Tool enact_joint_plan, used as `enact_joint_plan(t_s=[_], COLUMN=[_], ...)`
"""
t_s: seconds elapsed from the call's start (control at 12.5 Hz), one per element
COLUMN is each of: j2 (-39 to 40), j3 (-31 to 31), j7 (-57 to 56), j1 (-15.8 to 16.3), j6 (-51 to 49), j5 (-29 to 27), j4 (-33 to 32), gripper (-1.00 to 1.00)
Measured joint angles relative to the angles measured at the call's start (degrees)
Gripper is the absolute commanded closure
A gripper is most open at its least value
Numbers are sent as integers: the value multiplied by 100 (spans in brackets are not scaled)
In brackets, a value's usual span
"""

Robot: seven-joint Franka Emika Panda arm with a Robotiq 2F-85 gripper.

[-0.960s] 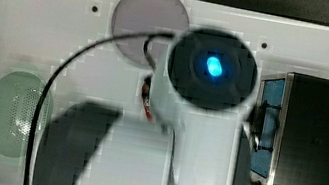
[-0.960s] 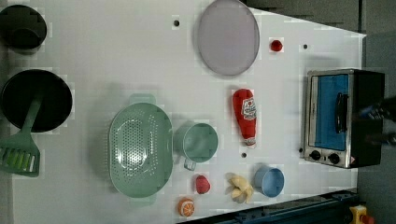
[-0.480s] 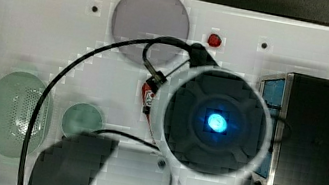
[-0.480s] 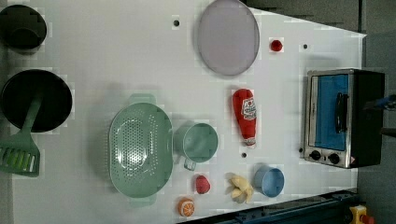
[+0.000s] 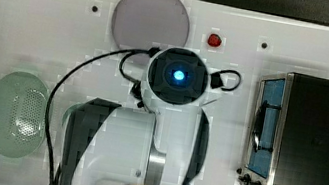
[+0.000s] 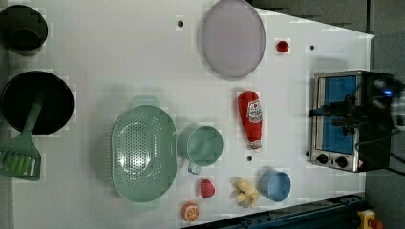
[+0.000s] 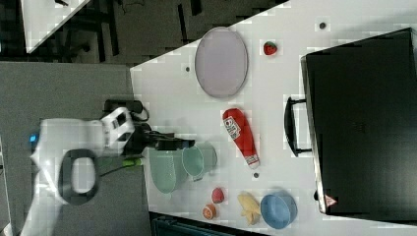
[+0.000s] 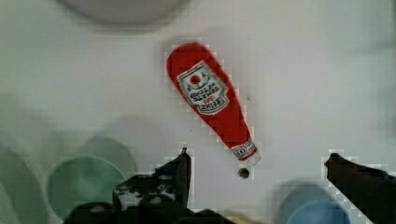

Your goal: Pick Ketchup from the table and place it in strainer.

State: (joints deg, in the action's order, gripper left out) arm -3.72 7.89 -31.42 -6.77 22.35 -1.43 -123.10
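The ketchup [image 8: 210, 100], a red squeeze bottle with a white cap, lies flat on the white table and is untouched. My gripper [image 8: 259, 168] hangs above it, open wide, with nothing between its fingers [image 8: 180, 168]; the cap end lies near the gap. In the left view the ketchup [image 6: 251, 118] rests to the right of the green cup [image 6: 204, 145], and the mint strainer [image 6: 142, 152] sits on the cup's other side. The right view shows the gripper [image 7: 172, 143] held high over the table. In the top view my arm's wrist [image 5: 178, 74] covers the ketchup.
A toaster oven [image 6: 341, 119] stands at the left view's right. A grey plate [image 6: 233, 37] and a strawberry [image 6: 282, 46] lie beyond the bottle. A blue bowl [image 6: 275, 185], banana [image 6: 246, 192], another strawberry [image 6: 207, 188] and an orange [image 6: 190, 211] sit near the front edge. Black pans [image 6: 38, 102] are far left.
The jaws have opened wider. In the top view my wrist has shifted left and looks smaller, now covering the ketchup. Nothing on the table has moved.
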Motion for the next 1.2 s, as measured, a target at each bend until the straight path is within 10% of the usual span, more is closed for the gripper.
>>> enact_joint_plan(t_s=[1.2], j2=[1950], j3=[111], j7=[-2456], j1=[-20], j6=[3774], j5=[188], j4=[-1432], gripper=[-100])
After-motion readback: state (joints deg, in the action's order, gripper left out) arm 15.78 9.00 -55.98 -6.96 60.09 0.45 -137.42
